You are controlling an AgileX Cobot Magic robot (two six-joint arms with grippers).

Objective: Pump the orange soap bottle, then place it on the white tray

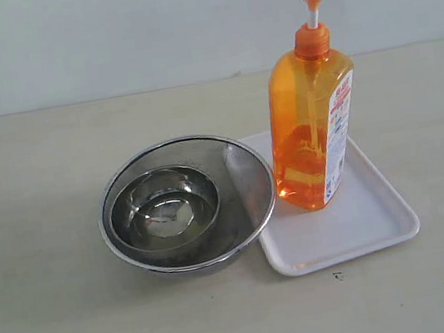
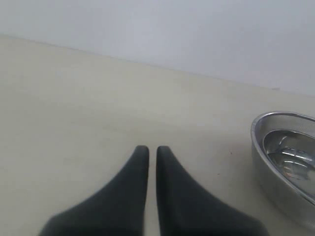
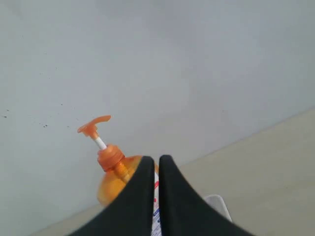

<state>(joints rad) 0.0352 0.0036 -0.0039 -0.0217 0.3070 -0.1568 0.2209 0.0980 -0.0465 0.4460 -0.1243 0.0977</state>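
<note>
Judging the orange soap bottle (image 1: 314, 131), upright on the white tray (image 1: 366, 220) beside nested steel bowls (image 1: 247, 188): partly full, likely middling weight, smooth, slippery, tip-prone. Best gripped across the narrow body below the shoulder. Left end effector (image 2: 148, 150) and right end effector (image 3: 153, 160) both closed, empty.

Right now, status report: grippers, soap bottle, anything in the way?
Left gripper shut, empty; right gripper shut, empty. Soap bottle upright on the white tray. Steel bowls beside the tray, clear of the bottle.
</note>
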